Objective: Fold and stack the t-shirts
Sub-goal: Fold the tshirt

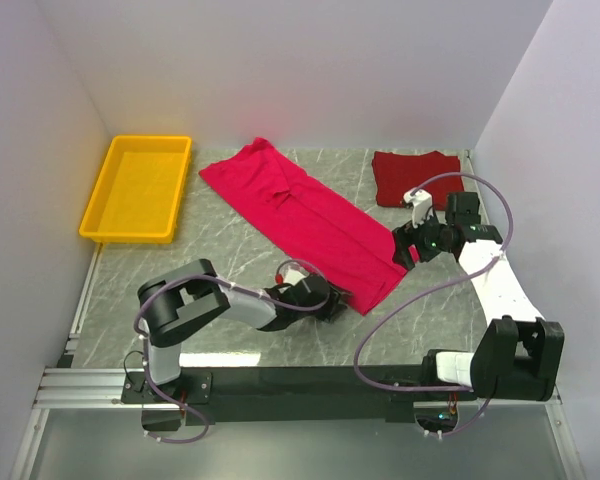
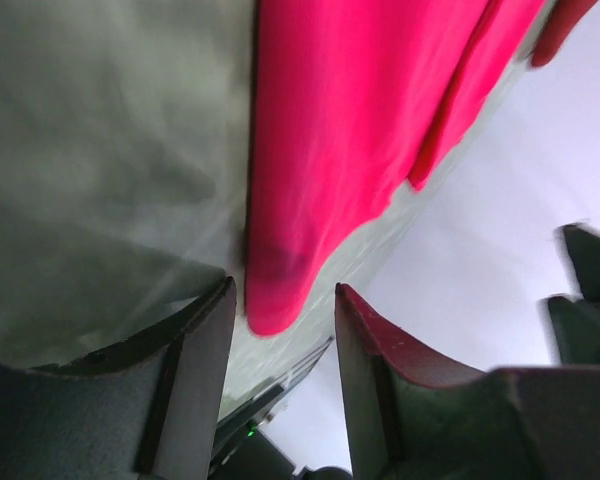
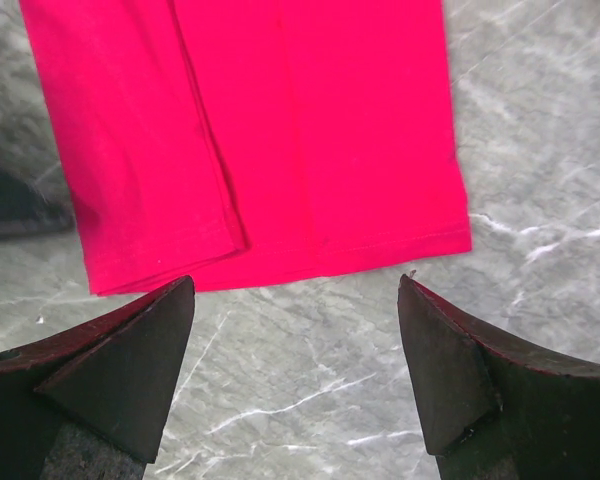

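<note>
The crimson-pink t-shirt [image 1: 300, 210] lies folded into a long strip, running diagonally from the back middle of the table to the front right. The darker maroon t-shirt [image 1: 415, 177] lies folded flat at the back right. My left gripper [image 1: 342, 300] is low at the strip's near corner. In the left wrist view [image 2: 285, 300] it is open, with the pink corner [image 2: 275, 300] reaching between the fingertips. My right gripper [image 1: 402, 252] is at the right end of the hem. In the right wrist view [image 3: 295, 300] it is open wide over bare marble, just short of the pink hem [image 3: 310, 130].
A yellow plastic tray [image 1: 95, 225] stands at the back left. The marble table [image 1: 230, 250] is walled in by white panels on three sides. The black arm rail [image 1: 300, 385] runs along the near edge.
</note>
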Tool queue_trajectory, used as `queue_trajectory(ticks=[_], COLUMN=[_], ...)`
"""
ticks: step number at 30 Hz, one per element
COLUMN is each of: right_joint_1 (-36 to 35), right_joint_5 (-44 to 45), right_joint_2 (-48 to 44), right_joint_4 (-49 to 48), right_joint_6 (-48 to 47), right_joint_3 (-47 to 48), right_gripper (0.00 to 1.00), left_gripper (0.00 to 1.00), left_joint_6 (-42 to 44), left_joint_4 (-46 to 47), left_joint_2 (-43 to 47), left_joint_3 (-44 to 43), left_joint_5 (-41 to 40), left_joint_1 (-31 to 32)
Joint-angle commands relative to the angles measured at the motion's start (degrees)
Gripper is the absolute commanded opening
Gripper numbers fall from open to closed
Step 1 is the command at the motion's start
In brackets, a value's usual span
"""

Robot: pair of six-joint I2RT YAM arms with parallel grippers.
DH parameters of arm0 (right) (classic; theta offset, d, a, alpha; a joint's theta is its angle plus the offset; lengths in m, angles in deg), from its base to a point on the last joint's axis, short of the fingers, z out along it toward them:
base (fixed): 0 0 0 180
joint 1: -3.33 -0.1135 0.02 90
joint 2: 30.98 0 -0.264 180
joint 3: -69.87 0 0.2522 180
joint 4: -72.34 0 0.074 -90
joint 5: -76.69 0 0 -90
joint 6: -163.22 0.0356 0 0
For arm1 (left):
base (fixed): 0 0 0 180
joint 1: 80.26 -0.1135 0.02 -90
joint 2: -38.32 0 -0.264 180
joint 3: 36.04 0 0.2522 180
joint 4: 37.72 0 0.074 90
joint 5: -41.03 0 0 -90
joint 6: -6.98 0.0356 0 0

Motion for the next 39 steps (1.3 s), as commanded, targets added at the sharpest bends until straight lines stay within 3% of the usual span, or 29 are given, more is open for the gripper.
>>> queue_trajectory(ticks=[1,9,14,20,23,39], right_joint_1=[1.2,3.7,4.9,6.0,6.1,6.1], right_joint_5=[-2.1,-3.4,-4.4,-5.7,-5.9,-8.4], right_joint_2=[-3.0,-4.5,-5.1,-5.8,-6.0,-6.2], right_joint_4=[-0.1,2.3,3.9,5.4,5.5,10.4], right_joint_6=[0.6,-0.9,-2.0,-2.5,-2.7,-10.0], right_joint_3=[0.2,-0.5,-0.1,0.3,-0.1,-1.9], right_gripper=[0.88,0.88,0.88,0.88,0.88,0.88], left_gripper=[0.50,0.45,0.34,0.18,0.01,0.00], left_joint_6=[-10.5,-14.2,-14.6,-14.1,-12.4,3.8], left_joint_4=[-11.5,-16.9,-16.8,-15.5,-14.4,-12.0], left_joint_2=[-1.7,-7.0,-8.2,-7.5,-5.8,10.9], left_joint_3=[-2.7,-8.8,-9.3,-7.5,-5.9,11.5], left_joint_5=[-2.8,-3.7,-3.8,-4.3,-4.6,6.8], left_joint_1=[3.0,4.0,4.0,4.1,4.4,5.9])
